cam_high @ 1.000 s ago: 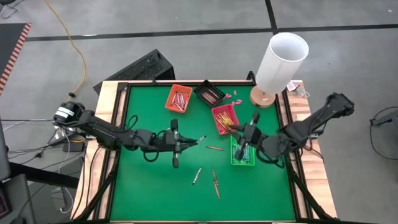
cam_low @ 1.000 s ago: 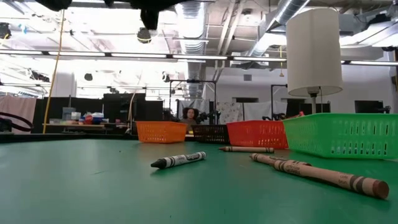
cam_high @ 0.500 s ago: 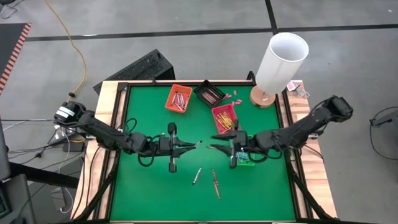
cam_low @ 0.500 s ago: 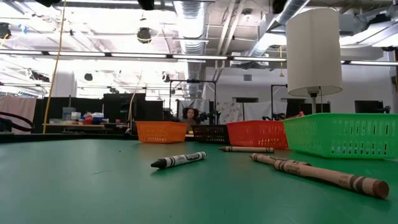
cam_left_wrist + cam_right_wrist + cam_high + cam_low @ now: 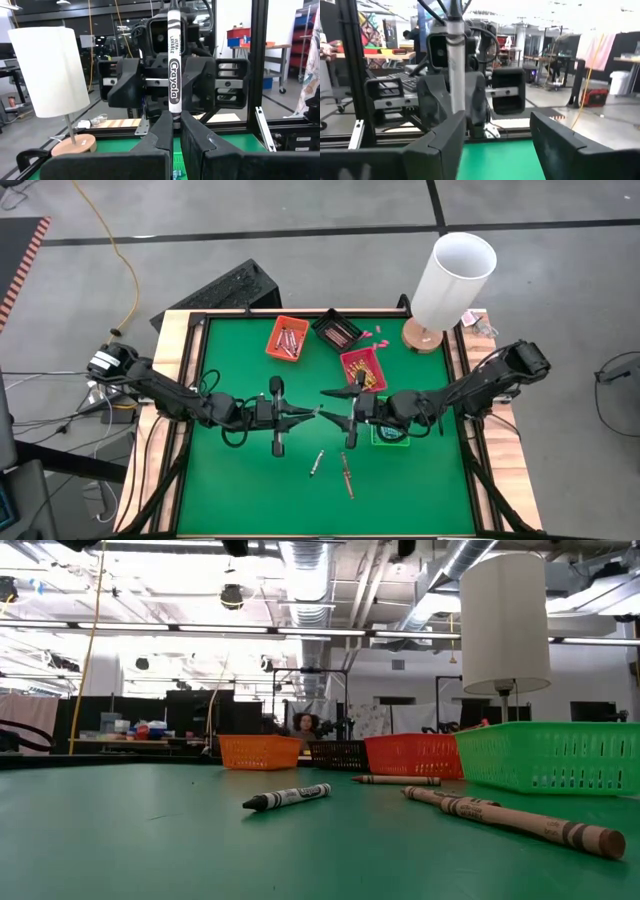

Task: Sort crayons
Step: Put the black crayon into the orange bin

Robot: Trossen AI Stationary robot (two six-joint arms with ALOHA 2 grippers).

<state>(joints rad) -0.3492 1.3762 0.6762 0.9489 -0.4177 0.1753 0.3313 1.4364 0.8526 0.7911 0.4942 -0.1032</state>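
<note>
Open green mat lies bare toward the left wooden rim, with loose crayons near the middle and trays along the far edge. Above mid-table, the left gripper is clamped on a grey crayon. Facing it tip to tip, the right gripper is spread wide, holding nothing.

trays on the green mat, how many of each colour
orange tray: 1
black tray: 1
red tray: 1
green tray: 1, partly under the right arm
total: 4
</note>
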